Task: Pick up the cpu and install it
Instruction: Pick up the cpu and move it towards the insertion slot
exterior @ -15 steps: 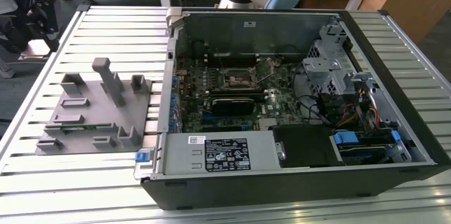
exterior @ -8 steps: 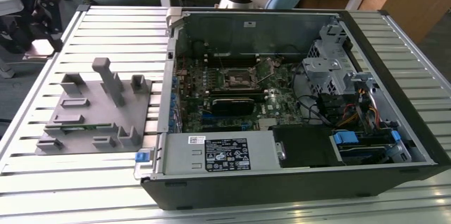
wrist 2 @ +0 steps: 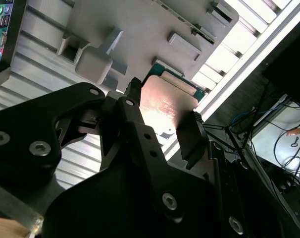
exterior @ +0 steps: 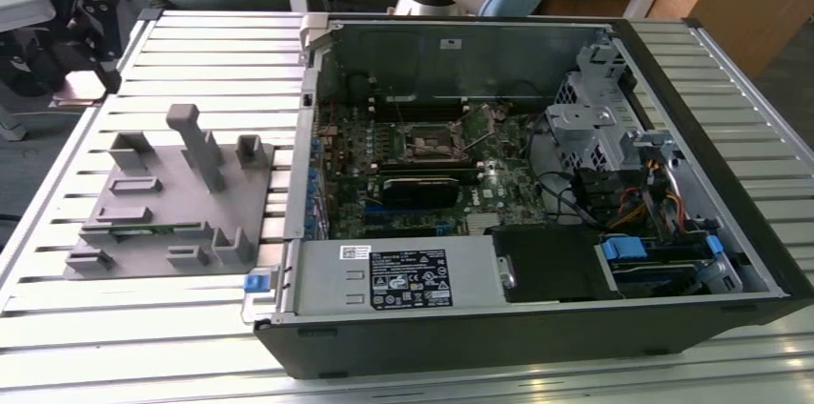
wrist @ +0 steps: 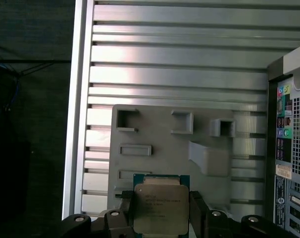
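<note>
The fingers [wrist: 197, 215] seem clamped on the cpu [wrist: 157, 206] by its edges, above the grey fixture [wrist: 160, 158]; best carried level, without squeezing harder.

In the first wrist view the picture's border cuts off the cpu [wrist: 157, 208] on the side nearest the end effector [wrist: 161, 202], whose fingers [wrist: 197, 212] cover two of its edges. We cannot read its print. Beyond the end effector, the cpu hides part of the grey fixture plate [wrist: 155, 124].
</note>
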